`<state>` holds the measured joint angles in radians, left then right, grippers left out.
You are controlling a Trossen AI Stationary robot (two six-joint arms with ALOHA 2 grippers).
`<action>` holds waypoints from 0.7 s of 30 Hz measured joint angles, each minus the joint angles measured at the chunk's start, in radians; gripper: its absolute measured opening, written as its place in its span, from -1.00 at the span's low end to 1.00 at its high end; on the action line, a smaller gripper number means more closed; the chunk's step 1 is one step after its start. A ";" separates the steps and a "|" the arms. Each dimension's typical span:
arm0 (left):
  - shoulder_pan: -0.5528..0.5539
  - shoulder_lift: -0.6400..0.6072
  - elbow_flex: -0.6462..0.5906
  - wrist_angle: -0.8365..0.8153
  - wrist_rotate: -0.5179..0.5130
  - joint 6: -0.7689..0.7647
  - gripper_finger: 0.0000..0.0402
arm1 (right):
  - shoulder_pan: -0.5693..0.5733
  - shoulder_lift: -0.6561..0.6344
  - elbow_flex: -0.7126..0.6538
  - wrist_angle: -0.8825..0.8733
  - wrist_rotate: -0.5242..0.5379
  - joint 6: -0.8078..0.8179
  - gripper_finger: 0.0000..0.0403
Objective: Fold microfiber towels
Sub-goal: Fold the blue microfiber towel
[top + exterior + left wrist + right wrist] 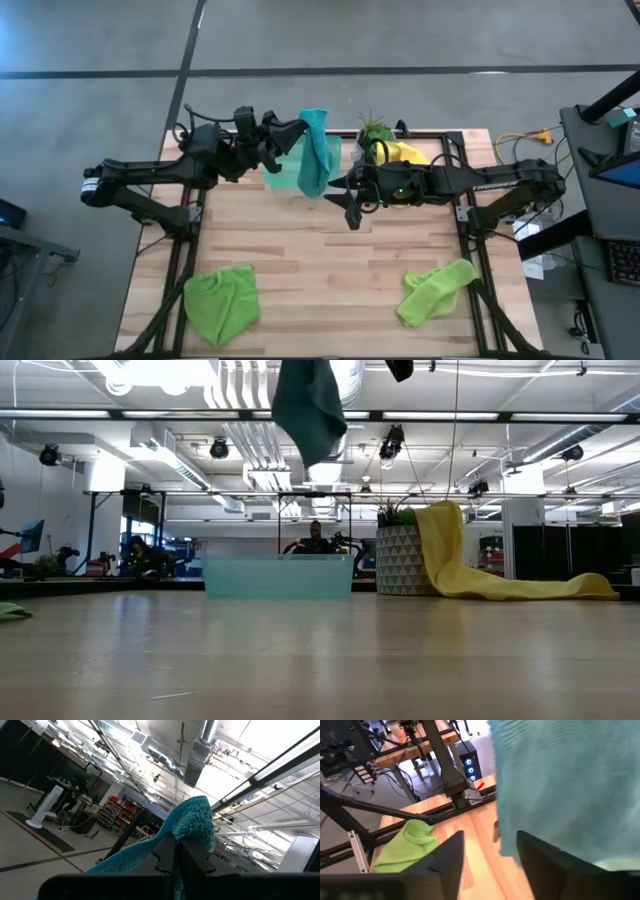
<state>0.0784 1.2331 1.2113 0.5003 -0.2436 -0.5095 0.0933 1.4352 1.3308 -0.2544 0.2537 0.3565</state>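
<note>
High view shows pale wood planks of the table (320,270) lying bare through the middle. One lime green towel (222,305) is crumpled near the front left corner and a second lime green towel (434,291) near the front right, each close to the table's edge. Farther back, the right gripper (351,212) hangs above the boards with its fingers apart, holding nothing; the hanging teal towel (315,152) is just beside it. In the right wrist view that cloth's fine looped weave hangs just ahead of the spread fingers. The left gripper (296,131) is clamped on the teal towel's top, holding it high over the translucent green tray (283,176) at the back edge. Farthest back, the yellow towel (405,153) drapes over a patterned plant pot (400,560).
</note>
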 joint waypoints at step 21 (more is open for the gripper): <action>0.000 -0.003 0.001 0.065 -0.024 0.002 -1.00 | -0.008 0.053 0.037 0.037 0.139 -0.113 -0.89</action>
<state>0.0784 1.2304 1.2121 0.5652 -0.2673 -0.5076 0.0849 1.4886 1.3678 -0.2171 0.3928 0.2431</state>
